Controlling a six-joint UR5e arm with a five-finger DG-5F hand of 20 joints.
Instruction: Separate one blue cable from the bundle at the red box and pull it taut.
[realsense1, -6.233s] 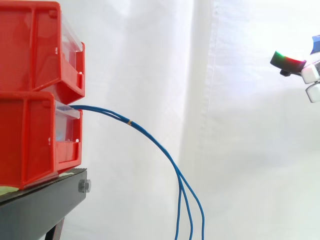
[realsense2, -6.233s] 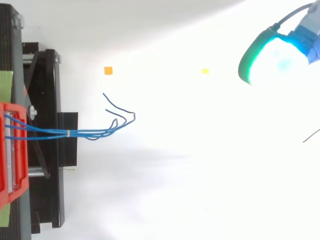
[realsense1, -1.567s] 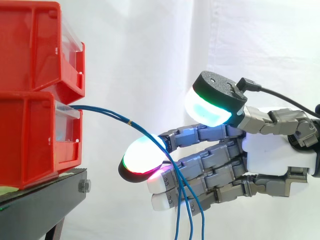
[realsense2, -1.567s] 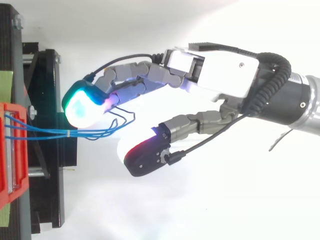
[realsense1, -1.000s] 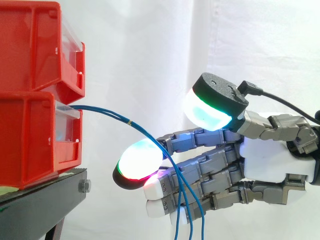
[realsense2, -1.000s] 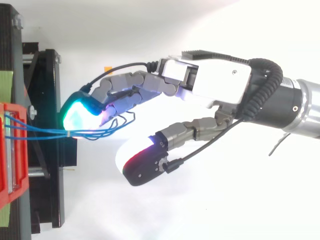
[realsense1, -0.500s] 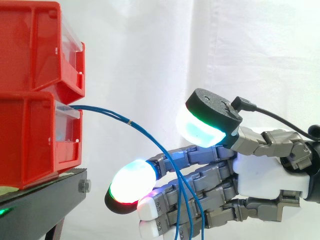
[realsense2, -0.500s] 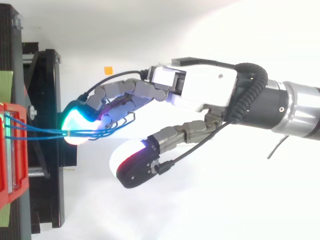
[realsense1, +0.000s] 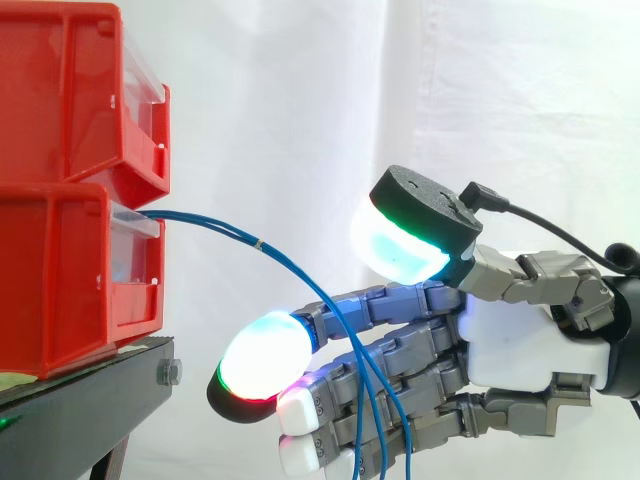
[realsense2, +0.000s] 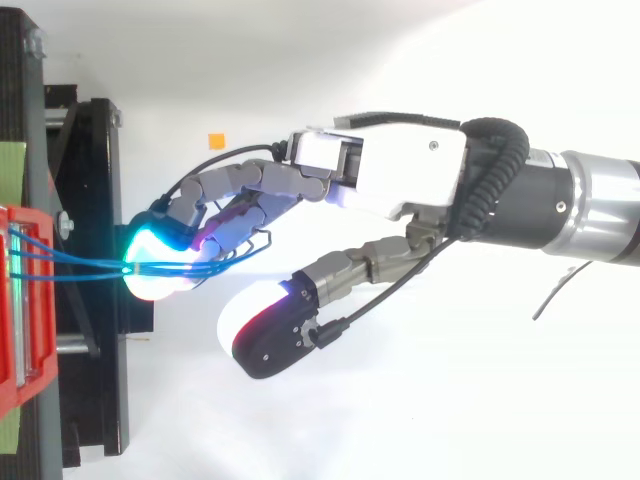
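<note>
Reaching hand (realsense1: 510, 345): enters from the right edge of the side view and stretches out to the left.
Fingers (realsense1: 410, 298): nearly straight, stacked loosely one above another in the side view, released and grasping nothing; the foremost pad (realsense1: 262, 358) glows white, green and red.
Thumb (realsense1: 405, 240): raised above the fingers and well apart from them, its pad glowing cyan and green.
Blue cables (realsense1: 215, 225): leave the front of the lower red bin (realsense1: 60, 280) and arch down toward the fingers. In the side view they cross in front of the fingers just behind the fingertips and hang past the lowest finger to the bottom edge. In the top view they pass over the foremost glowing pad.
Contact: whether the strands touch the fingers cannot be told.
Band (realsense1: 259, 243): small, pale, wrapped round the strands, above the foremost glowing pad.
Upper red bin (realsense1: 60, 90): stacked on the lower one, higher than the thumb.
Black stand (realsense1: 90, 405): under the bins, just ahead of the lowest fingertips.
White curtain (realsense1: 300, 100): behind the hand.
Orange square (realsense2: 215, 139): on the white floor in the top view, near the fingers, on the side away from the thumb.
</note>
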